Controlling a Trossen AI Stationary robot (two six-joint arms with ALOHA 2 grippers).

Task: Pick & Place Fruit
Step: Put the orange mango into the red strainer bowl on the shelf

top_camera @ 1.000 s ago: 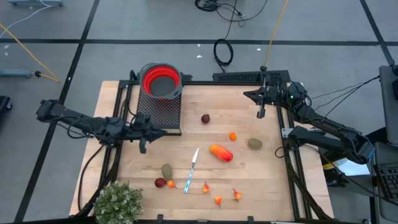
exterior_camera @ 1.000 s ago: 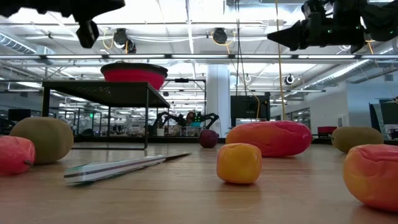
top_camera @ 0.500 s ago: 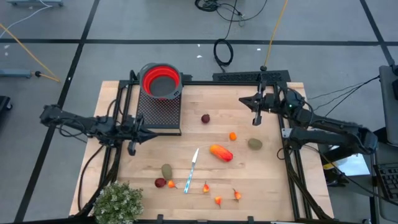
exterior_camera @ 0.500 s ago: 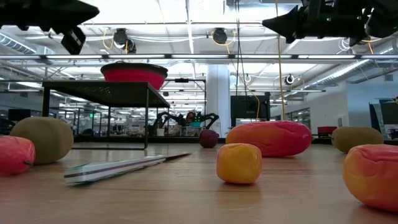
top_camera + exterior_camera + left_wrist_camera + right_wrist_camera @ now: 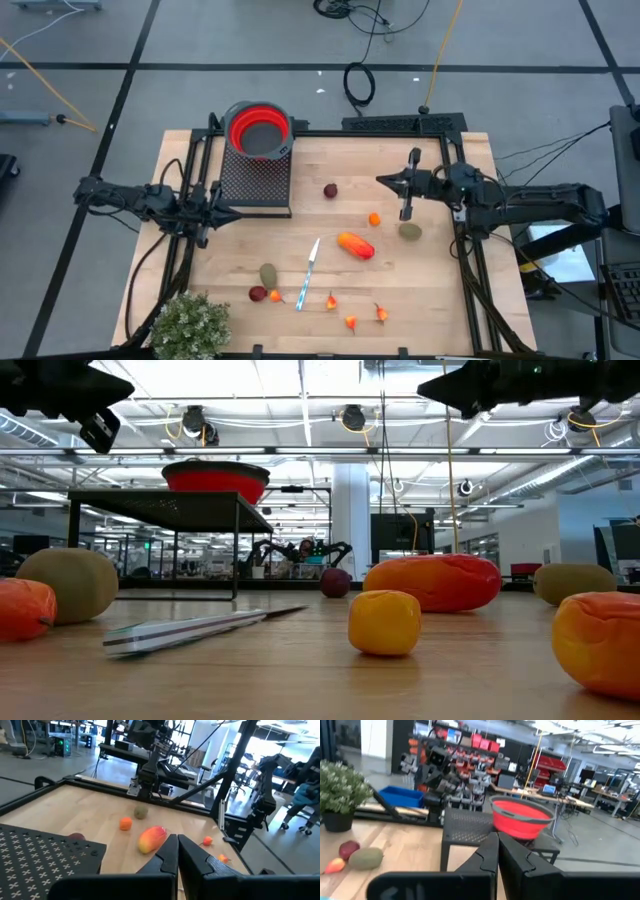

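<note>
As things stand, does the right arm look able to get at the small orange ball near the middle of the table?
Probably yes. The right hand hangs shut just beside the small orange ball, with bare table between them. The olive-brown oval lies off to the side, not in the way. The hand would have to open first.

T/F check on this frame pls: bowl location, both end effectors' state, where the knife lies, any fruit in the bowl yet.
1. The red collapsible bowl sits on the black perforated metal stand. True.
2. The right end effector holds the elongated orange-red toy fruit. False: it is shut on nothing, and that fruit lies on the wooden table.
3. The left end effector is shut and empty. True.
4. The white-bladed toy knife lies inside the bowl. False: it lies on the table among the fruit.
5. No fruit shows in the bowl. True.
</note>
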